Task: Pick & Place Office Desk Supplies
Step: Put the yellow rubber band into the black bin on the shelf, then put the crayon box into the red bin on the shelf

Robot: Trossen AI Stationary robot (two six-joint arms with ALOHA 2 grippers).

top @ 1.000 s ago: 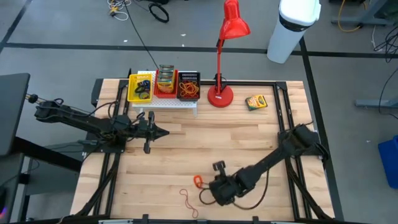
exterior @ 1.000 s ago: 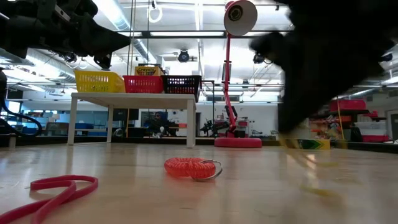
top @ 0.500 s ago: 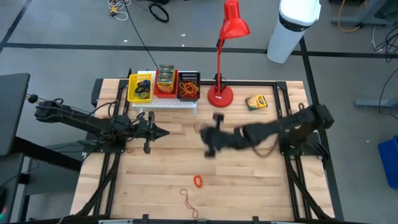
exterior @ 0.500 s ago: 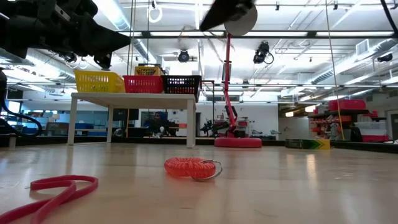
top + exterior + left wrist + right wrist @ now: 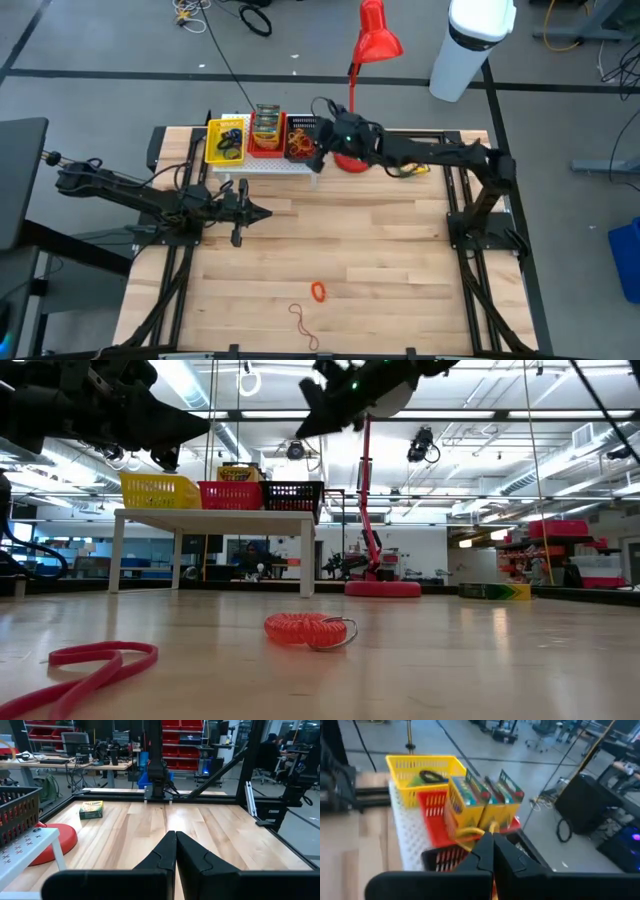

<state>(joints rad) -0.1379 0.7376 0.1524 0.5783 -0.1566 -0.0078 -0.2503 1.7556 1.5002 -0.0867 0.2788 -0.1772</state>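
R gripper (image 5: 316, 150) clamped on a yellow band (image 5: 470, 831), over black basket (image 5: 303, 128) on rack (image 5: 262, 165) | L gripper (image 5: 262, 212) closed, empty, mid-table left | we see crayon box (image 5: 411, 164) by lamp (image 5: 355, 150) | red band (image 5: 302, 322) + coil (image 5: 318, 291) near front edge

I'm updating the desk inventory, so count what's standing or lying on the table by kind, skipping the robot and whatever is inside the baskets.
Baskets: 3 (yellow basket, red basket, black basket)
White rack: 1
Red desk lamp: 1
Crayon box on the wood: 1
Loose red loops on the wood: 2 (coiled loop, flat band)
Total: 8
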